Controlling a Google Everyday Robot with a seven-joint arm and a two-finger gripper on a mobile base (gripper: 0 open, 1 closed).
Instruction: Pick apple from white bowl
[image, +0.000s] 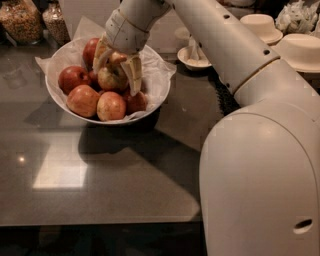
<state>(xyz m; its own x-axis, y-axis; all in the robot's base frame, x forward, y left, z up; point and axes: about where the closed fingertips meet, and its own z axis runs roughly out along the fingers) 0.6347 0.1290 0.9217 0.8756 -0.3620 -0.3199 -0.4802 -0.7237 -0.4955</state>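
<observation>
Your claw (116, 66) is reaching down into the white bowl (162, 97) from the upper right, and it is clamping the apple (110, 79): one of its fingers (133, 75) is pressing the fruit's right side while the other is lying against its upper left. The apple, yellow-green and paler than its neighbours, is sitting in the middle of the pile, near the top.

Around it the bowl is holding several redder apples. A deep red one (72, 77) is lying to the left, two red-and-yellow ones (82, 100) (111, 106) are resting along the front wall, a dark red one (135, 101) is tucked at the right just under the claw's lower finger, and another red one (90, 50) is leaning at the back. Crinkled white paper (156, 70) is lining the bowl and spilling over its rim.

The bowl is standing on the dark glossy surface (100, 170). Behind it at the left, two glass jars (20, 20) (55, 20) are holding brownish dry food. To the right, behind the arm (220, 40), a small white bowl (195, 57) is holding a spoon, and beige bowls (260, 25) (300, 50) are standing farther right.
</observation>
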